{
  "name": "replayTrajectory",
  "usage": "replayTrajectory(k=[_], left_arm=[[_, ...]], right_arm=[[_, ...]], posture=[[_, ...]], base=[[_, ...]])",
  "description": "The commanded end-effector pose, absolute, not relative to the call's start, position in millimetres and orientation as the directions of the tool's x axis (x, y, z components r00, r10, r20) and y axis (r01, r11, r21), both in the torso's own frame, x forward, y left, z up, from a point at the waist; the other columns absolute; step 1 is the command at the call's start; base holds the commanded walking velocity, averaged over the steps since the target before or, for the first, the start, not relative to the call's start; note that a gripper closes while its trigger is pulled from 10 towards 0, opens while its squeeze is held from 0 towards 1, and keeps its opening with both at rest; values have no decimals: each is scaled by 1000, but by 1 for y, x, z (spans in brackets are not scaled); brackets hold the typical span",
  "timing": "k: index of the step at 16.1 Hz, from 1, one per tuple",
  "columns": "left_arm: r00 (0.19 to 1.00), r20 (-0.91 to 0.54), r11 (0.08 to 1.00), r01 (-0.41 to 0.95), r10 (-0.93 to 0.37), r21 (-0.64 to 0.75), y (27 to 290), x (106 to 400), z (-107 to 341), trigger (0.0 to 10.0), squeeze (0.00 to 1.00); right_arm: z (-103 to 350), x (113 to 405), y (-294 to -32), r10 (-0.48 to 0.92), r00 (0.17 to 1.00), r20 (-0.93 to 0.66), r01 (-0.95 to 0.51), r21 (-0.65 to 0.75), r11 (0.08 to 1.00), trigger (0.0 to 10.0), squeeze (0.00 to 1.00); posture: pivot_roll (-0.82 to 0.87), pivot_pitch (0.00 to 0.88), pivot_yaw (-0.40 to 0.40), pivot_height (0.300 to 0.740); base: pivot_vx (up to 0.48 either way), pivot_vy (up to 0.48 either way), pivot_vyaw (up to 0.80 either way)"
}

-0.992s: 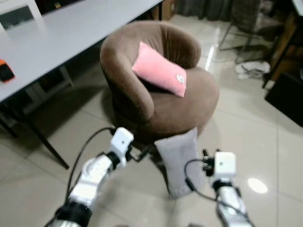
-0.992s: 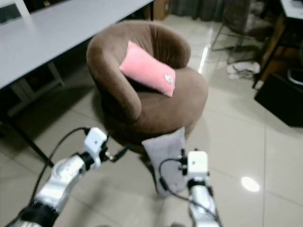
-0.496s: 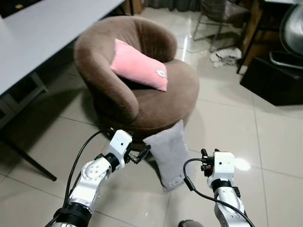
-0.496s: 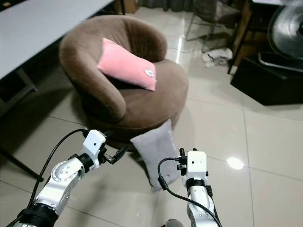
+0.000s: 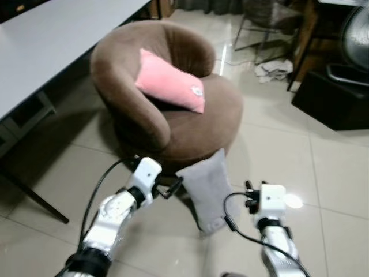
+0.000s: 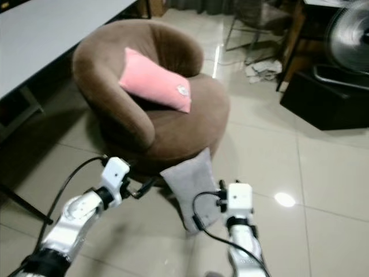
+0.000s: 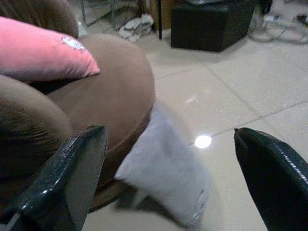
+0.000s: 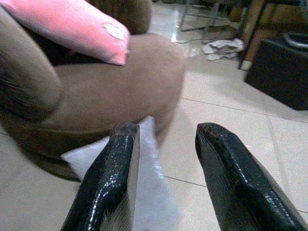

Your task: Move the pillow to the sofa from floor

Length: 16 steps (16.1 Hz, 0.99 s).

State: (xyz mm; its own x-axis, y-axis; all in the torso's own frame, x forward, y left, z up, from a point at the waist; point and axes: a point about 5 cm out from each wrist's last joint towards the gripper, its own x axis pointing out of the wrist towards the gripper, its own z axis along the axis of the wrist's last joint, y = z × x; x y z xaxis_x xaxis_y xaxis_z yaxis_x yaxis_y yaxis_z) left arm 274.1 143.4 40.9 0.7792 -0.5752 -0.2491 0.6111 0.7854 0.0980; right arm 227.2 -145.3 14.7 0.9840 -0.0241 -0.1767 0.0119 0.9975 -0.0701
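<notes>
Pillow [image 5: 209, 192] leans on sofa [image 5: 167, 109] | left hand [image 7: 168, 183], right hand [image 8: 163, 178] apart | views blurred

Both silver arms are held forward and low. The left gripper [image 7: 168, 159] is seen with its black fingers [image 7: 72, 178] spread wide apart. The right gripper [image 8: 166, 178] is raised on an upright wrist, its fingers [image 8: 110, 183] parted by a moderate gap

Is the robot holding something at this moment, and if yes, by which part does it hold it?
Nothing is held. Both the left gripper and right gripper are open, short of the grey pillow, which leans against the brown sofa chair.
</notes>
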Motion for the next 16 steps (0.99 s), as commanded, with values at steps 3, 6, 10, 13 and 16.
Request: replayTrajectory(k=[3, 6, 10, 13, 16], left_arm=[[774, -226, 775, 623, -591, 107, 137, 279, 50, 10000, 0], [767, -227, 766, 633, -600, 115, 136, 279, 49, 10000, 0], [733, -236, 719, 677, -638, 156, 132, 275, 47, 10000, 0], [735, -227, 720, 676, -639, 161, 132, 276, 47, 10000, 0], [740, -238, 725, 669, -629, 164, 135, 277, 45, 10000, 0]], right_arm=[[12, 226, -151, -46, 980, -192, 29, -87, 996, 10000, 0], [11, 227, -151, -45, 980, -194, 28, -91, 995, 10000, 0], [10, 229, -151, -43, 980, -195, 24, -95, 995, 10000, 0], [9, 229, -150, -39, 979, -198, 20, -97, 995, 10000, 0], [7, 229, -150, -35, 979, -202, 14, -101, 995, 10000, 0]], posture=[[-9, 56, 70, 728], [-11, 52, 75, 728], [-14, 44, 79, 728], [-13, 37, 81, 728], [-10, 31, 81, 728]], base=[[459, 0, 0], [480, 0, 0], [402, -171, 0], [0, -458, 0], [0, 0, 0]])
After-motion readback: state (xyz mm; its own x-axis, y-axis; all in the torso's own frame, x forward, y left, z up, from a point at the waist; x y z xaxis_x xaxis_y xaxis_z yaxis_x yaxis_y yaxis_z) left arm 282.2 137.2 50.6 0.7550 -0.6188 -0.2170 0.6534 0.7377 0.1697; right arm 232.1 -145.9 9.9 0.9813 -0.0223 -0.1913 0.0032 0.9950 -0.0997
